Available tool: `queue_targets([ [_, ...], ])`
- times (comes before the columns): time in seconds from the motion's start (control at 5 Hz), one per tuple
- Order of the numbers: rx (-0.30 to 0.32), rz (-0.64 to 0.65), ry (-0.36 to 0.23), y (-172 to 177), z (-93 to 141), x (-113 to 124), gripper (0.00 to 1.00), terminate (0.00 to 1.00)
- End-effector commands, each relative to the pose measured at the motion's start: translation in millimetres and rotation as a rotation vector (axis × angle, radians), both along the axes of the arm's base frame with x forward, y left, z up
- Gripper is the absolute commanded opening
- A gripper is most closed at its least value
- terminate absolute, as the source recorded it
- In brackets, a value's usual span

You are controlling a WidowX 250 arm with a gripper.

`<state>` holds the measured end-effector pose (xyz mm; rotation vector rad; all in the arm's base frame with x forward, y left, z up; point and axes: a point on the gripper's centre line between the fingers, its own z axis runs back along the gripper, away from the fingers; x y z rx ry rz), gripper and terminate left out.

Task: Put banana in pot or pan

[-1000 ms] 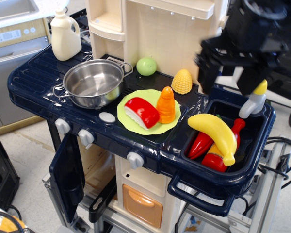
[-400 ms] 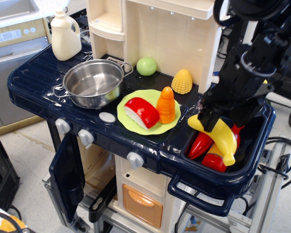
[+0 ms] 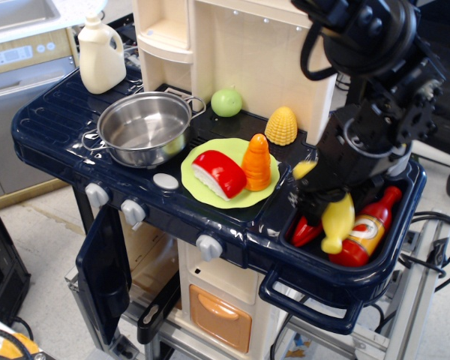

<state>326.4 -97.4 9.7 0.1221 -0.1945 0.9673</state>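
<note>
Banana point(image 3: 336, 219) hangs over the sink basin point(image 3: 394, 251) at the right end of the toy kitchen table point(image 3: 52, 142), and we see our claw point(image 3: 324, 196) clamped around its middle, with one yellow tip poking out above and the other end drooping below. Beneath it in the basin lie a red pepper point(image 3: 304, 231) and a ketchup bottle point(image 3: 368, 227). The steel pot point(image 3: 144, 129) sits well apart on the left. A green plate point(image 3: 210, 191) between them holds a red slice point(image 3: 219, 173) and a carrot point(image 3: 256, 163).
</note>
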Motion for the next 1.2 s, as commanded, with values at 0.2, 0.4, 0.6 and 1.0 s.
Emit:
queue_targets([
  [0.2,-0.036,0.143,0.043,-23,78,8,0.00,0.00],
  [0.4,-0.039,0.180,0.091,-23,105,-8,0.00,0.00],
  [0.6,0.055,0.147,0.142,13,132,-33,0.00,0.00],
  [1.0,0.075,0.076,0.140,112,139,-34,0.00,0.00],
])
